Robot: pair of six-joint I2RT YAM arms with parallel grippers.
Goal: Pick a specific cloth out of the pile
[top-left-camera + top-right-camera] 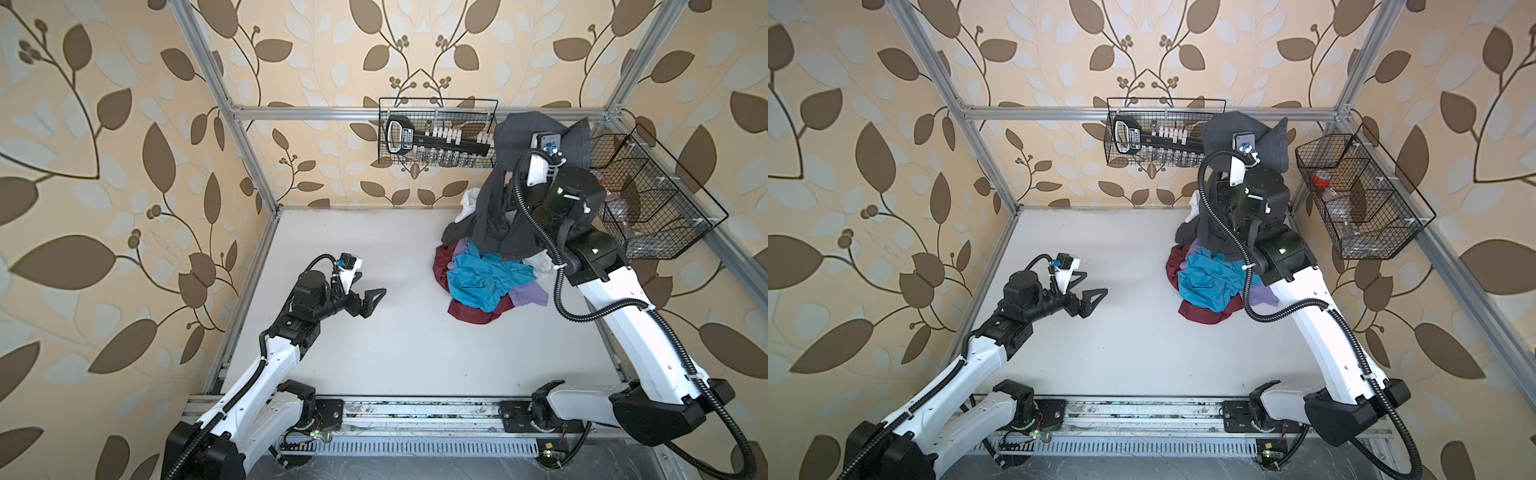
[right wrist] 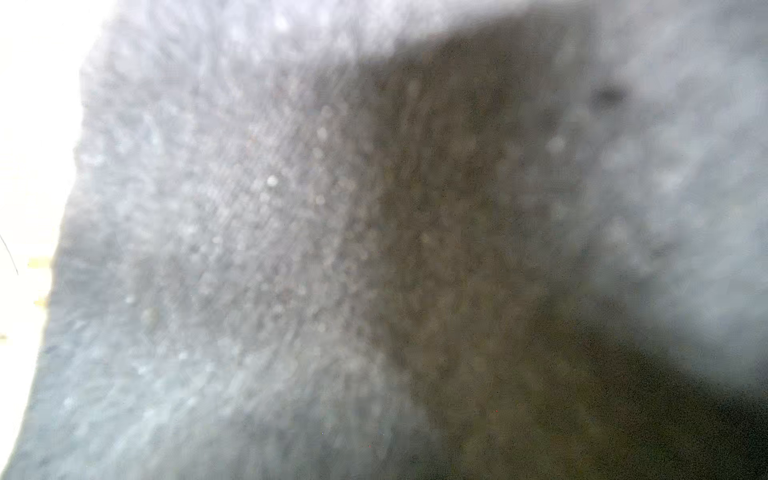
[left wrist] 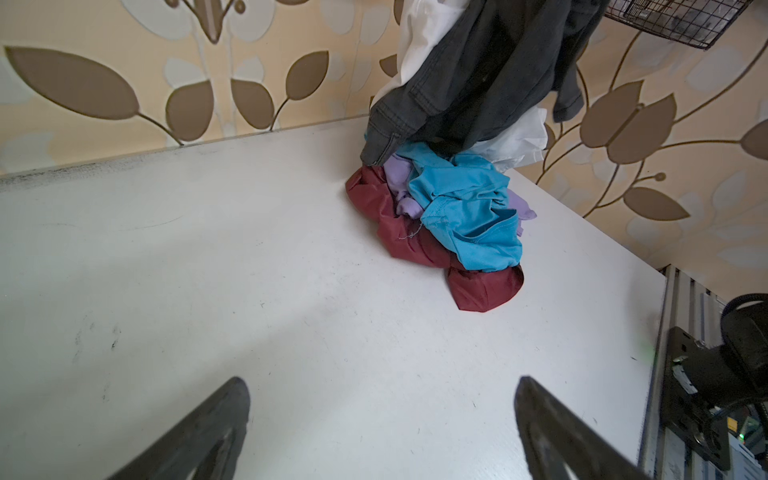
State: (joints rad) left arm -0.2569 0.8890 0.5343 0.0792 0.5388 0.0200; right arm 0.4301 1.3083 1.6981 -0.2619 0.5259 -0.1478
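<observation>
The cloth [image 1: 494, 208], dark charcoal grey, hangs lifted high above the pile [image 1: 486, 278] at the back right of the table. Its top part [image 1: 1221, 129] drapes over my right wrist, whose camera [image 1: 548, 143] pokes out. My right gripper is hidden under the fabric and shut on the cloth. Blurred grey cloth [image 2: 291, 208] fills the right wrist view. Its lower end [image 3: 478, 75] still touches the pile [image 3: 461, 199], and a white garment [image 3: 419, 41] rises with it. My left gripper [image 1: 370, 286] [image 1: 1090, 286] [image 3: 382, 382] is open and empty, low over the table's left side.
On the table [image 1: 374, 353] lie the bright blue garment [image 1: 1208, 278], maroon garment [image 1: 473, 313] and lilac piece [image 1: 530, 295]. A wire basket [image 1: 436, 133] with a tool hangs on the back rail beside the lifted cloth. Another wire basket [image 1: 648, 195] hangs at right.
</observation>
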